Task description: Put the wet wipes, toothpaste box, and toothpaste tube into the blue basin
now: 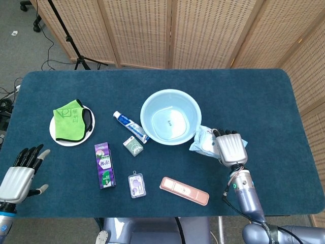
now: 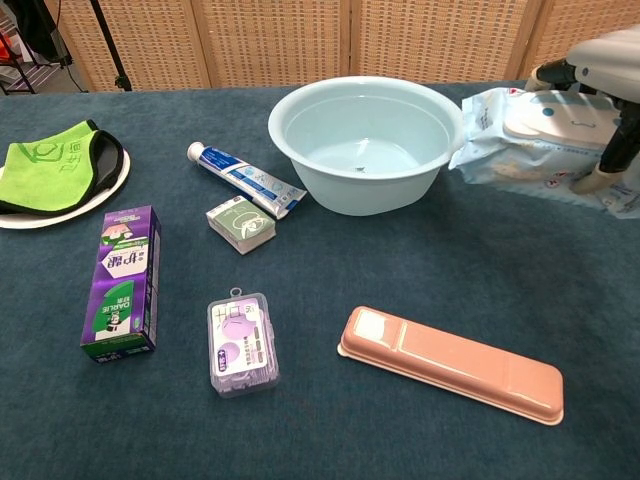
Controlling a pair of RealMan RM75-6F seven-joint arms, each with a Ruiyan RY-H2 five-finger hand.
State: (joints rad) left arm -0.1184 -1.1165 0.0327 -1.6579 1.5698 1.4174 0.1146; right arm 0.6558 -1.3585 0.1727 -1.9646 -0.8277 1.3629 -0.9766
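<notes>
Right hand [image 1: 231, 148]: grips wet wipes [image 1: 202, 140] beside the blue basin [image 1: 152, 108] rim
Left hand [image 1: 19, 170]: fingers spread, holding nothing
Toothpaste tube [image 1: 130, 127]: left of basin

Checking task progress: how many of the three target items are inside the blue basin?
0. The wet wipes are held by the right hand beside the blue basin; the toothpaste tube and toothpaste box lie on the table.
</notes>
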